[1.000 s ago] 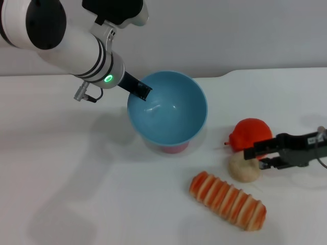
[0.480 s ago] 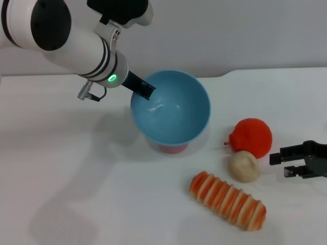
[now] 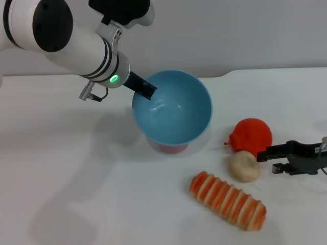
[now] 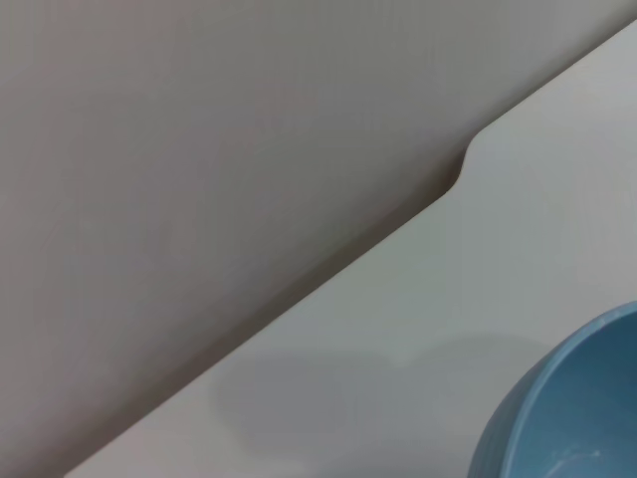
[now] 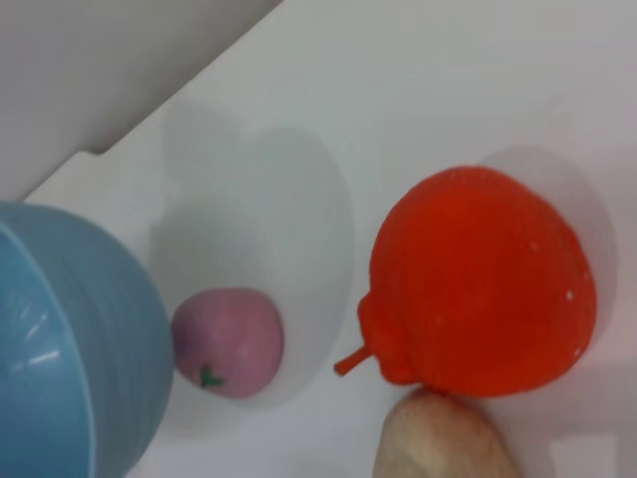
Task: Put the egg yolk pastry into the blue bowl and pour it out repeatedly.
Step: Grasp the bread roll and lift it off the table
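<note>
The light blue bowl (image 3: 176,109) hangs tilted above the table, its opening facing me and empty. My left gripper (image 3: 144,90) is shut on its rim at the back left. The bowl also shows in the left wrist view (image 4: 572,408) and the right wrist view (image 5: 70,349). The beige egg yolk pastry (image 3: 243,166) lies on the table in front of the orange fruit (image 3: 251,135); its top shows in the right wrist view (image 5: 443,443). My right gripper (image 3: 270,160) is open and empty, low over the table just right of the pastry, not touching it.
A pink bun with a green mark (image 5: 227,342) lies under the raised bowl (image 3: 171,148). A long orange-and-cream striped bread (image 3: 228,200) lies in front of the pastry. The orange fruit shows large in the right wrist view (image 5: 483,284). The white table's back edge has a notch (image 4: 463,169).
My right gripper pulled back to the right from the pastry, then came partway back toward it. The pastry stayed on the table. The bowl drifted slightly right.
</note>
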Controlling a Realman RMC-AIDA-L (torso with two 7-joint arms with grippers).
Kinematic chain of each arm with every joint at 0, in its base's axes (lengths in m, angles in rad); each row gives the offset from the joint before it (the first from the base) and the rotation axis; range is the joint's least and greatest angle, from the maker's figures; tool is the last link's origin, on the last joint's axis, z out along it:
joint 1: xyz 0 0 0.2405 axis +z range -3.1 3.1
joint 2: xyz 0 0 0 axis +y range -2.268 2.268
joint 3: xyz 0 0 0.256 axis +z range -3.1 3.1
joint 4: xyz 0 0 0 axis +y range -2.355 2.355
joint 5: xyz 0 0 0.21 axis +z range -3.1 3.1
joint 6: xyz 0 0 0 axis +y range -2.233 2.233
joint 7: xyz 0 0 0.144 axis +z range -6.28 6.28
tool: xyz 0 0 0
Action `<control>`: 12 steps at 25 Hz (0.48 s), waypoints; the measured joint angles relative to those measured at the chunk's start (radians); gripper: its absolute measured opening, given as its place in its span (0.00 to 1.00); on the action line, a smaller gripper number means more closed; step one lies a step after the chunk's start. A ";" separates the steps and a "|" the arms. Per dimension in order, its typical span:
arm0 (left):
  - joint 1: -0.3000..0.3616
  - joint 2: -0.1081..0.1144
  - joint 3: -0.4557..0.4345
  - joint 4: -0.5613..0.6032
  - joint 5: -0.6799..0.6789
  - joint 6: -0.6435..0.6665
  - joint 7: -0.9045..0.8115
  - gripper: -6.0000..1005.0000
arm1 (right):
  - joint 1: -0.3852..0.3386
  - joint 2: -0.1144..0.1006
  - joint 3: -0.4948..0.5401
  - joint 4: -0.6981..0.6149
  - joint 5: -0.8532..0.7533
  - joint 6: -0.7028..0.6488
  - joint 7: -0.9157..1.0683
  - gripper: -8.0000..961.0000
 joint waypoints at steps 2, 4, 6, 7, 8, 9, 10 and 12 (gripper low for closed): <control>0.002 0.000 0.000 0.000 0.000 0.000 0.000 0.01 | 0.001 0.005 0.000 0.004 0.000 0.023 -0.007 0.64; 0.003 0.000 0.000 0.001 0.000 0.001 -0.001 0.01 | 0.001 0.011 -0.001 0.007 0.000 0.039 -0.013 0.64; 0.001 0.000 0.000 0.001 0.000 0.001 0.000 0.01 | 0.003 0.019 -0.001 0.007 0.001 0.047 -0.017 0.64; 0.000 0.000 0.001 0.001 0.000 0.002 0.000 0.01 | 0.005 0.023 -0.001 0.008 0.001 0.051 -0.019 0.64; -0.001 0.000 0.004 0.001 0.000 0.002 0.000 0.01 | 0.008 0.028 -0.001 0.008 0.003 0.053 -0.022 0.64; -0.002 0.000 0.010 0.001 0.000 0.004 0.000 0.01 | 0.012 0.031 0.000 0.008 0.004 0.055 -0.024 0.64; -0.002 0.000 0.018 0.001 0.000 0.005 0.000 0.01 | 0.015 0.036 0.000 0.008 0.004 0.056 -0.024 0.64; -0.002 0.000 0.033 0.002 0.000 0.008 -0.001 0.01 | 0.020 0.043 0.001 0.008 0.005 0.058 -0.024 0.64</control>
